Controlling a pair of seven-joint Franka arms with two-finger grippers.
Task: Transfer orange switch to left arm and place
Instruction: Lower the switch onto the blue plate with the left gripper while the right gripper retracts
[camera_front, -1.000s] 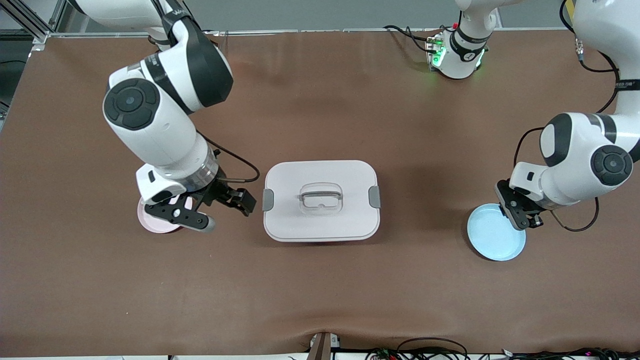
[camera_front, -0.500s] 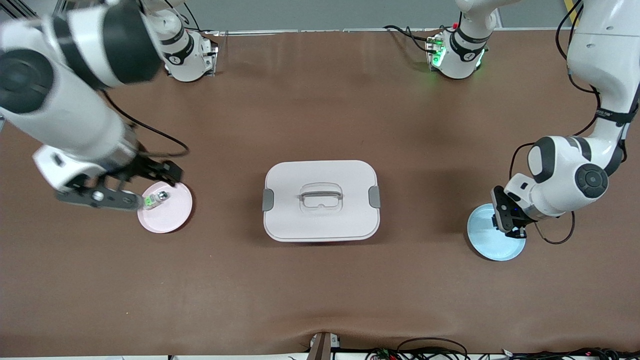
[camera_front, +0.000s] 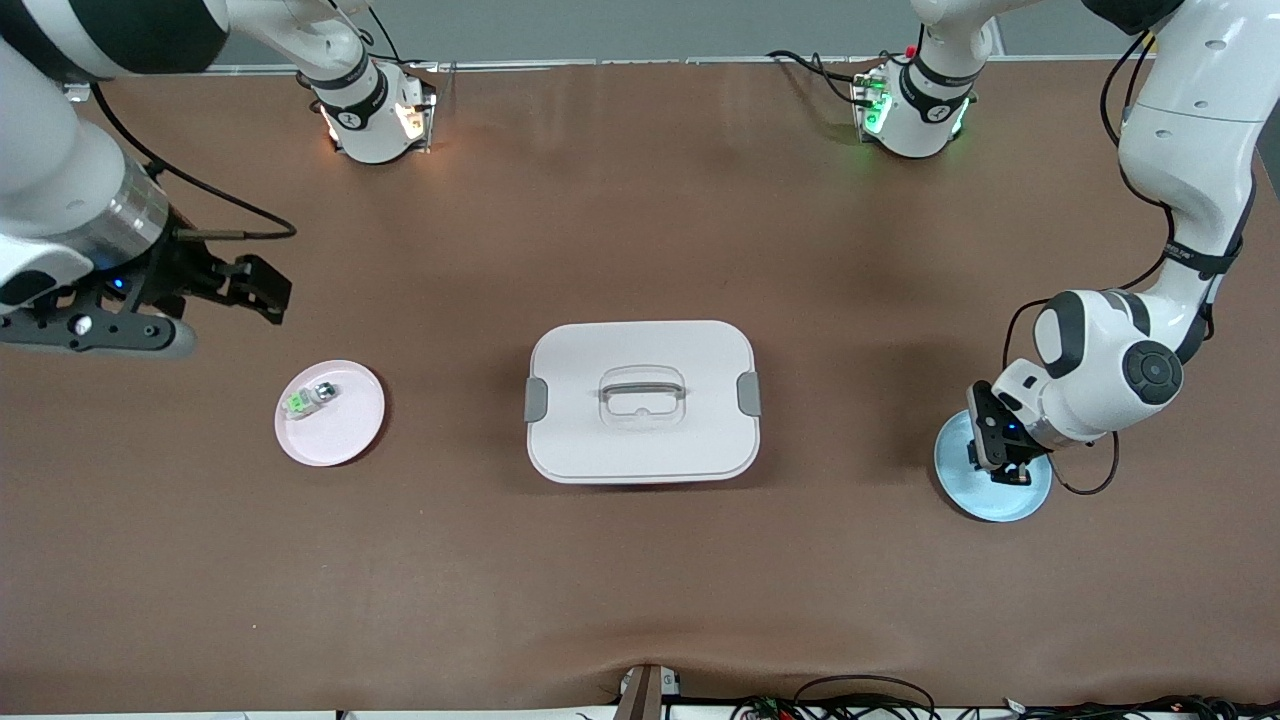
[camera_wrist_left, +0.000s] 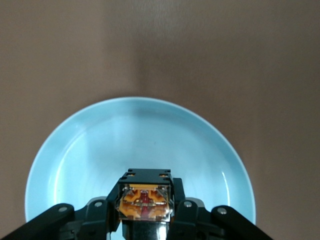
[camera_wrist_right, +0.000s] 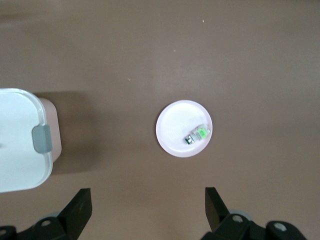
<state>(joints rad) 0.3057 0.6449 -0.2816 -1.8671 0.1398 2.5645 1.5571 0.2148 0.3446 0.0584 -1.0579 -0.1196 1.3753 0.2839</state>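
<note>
My left gripper (camera_front: 1000, 455) is low over the blue plate (camera_front: 1005, 497) at the left arm's end of the table. It is shut on the orange switch (camera_wrist_left: 145, 202), a black-bodied block with an orange centre, held between the fingers over the plate (camera_wrist_left: 135, 135). I cannot tell whether the switch touches the plate. My right gripper (camera_front: 230, 320) is open and empty, raised over bare table at the right arm's end, away from the pink plate (camera_front: 345, 435). The white box (camera_front: 640, 445) with grey latches stands in the middle of the table between the two plates.
A clear-and-green switch (camera_front: 308, 398) lies on the pink plate; the right wrist view shows this switch (camera_wrist_right: 197, 135), the pink plate (camera_wrist_right: 175, 125) and a corner of the box (camera_wrist_right: 20, 150). Cables lie along the table's near edge.
My right gripper has lifted off the pink plate and swung toward the right arm's end of the table, uncovering the green switch. My left gripper has come down over the blue plate.
</note>
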